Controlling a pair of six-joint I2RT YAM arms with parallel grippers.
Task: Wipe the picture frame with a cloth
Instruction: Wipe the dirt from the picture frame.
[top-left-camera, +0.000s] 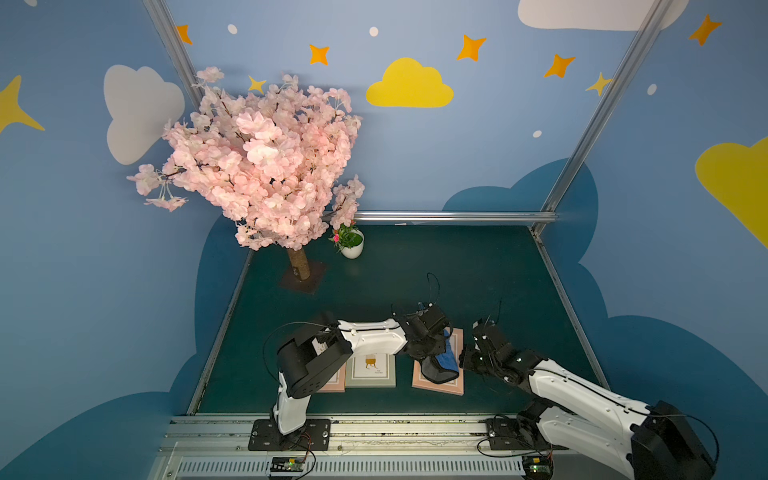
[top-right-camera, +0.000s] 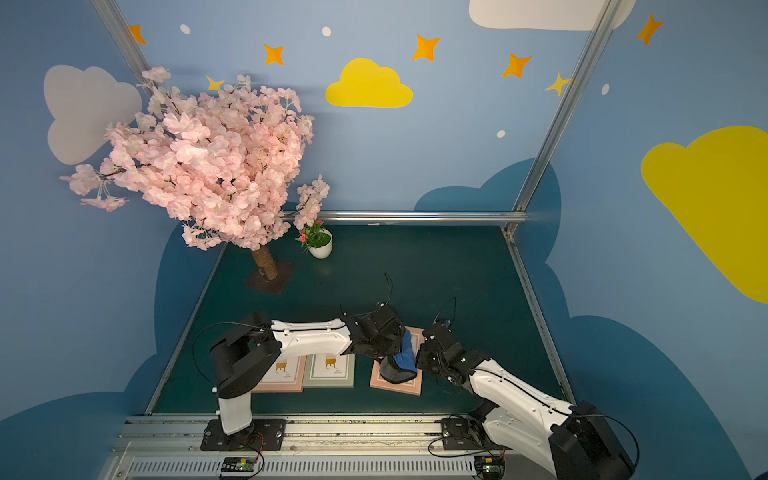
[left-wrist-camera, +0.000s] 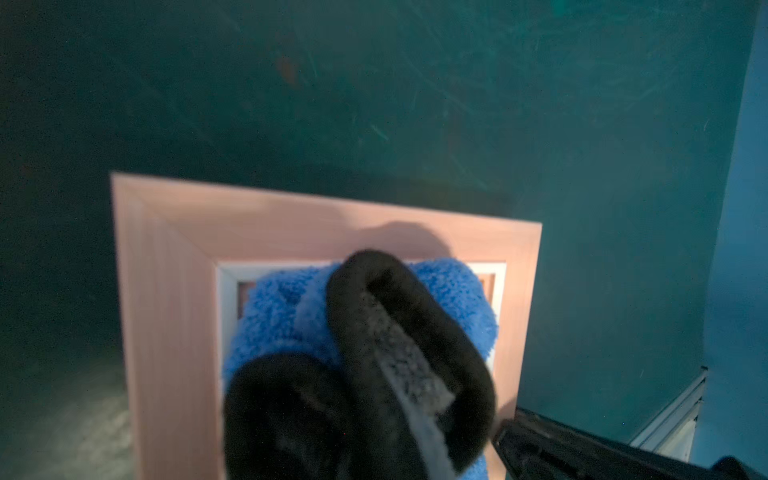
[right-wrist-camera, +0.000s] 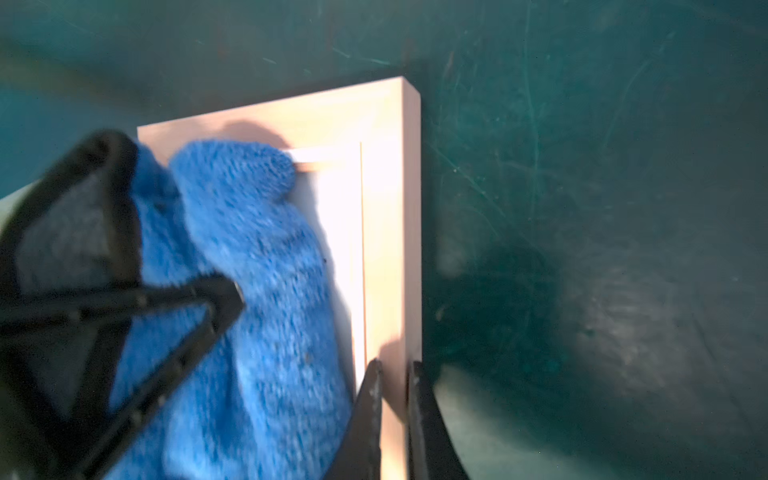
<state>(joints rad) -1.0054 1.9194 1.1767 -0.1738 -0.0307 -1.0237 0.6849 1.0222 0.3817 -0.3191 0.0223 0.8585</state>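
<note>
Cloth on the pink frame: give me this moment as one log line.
left gripper: shut on cloth | cloth: bunched on pink frame centre | right gripper: shut, tips at its edge rail | phase: wiping

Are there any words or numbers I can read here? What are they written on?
Nothing here can be read.
Grey-green picture frame: a tiny line under a yellow drawing, too small to read.
Pink picture frame beside it: any words under its yellow drawing are too small to read.
Pink picture frame under the cloth: the blue cloth covers most of the print; no words show.
Wall: only painted clouds and stars, no words.
</note>
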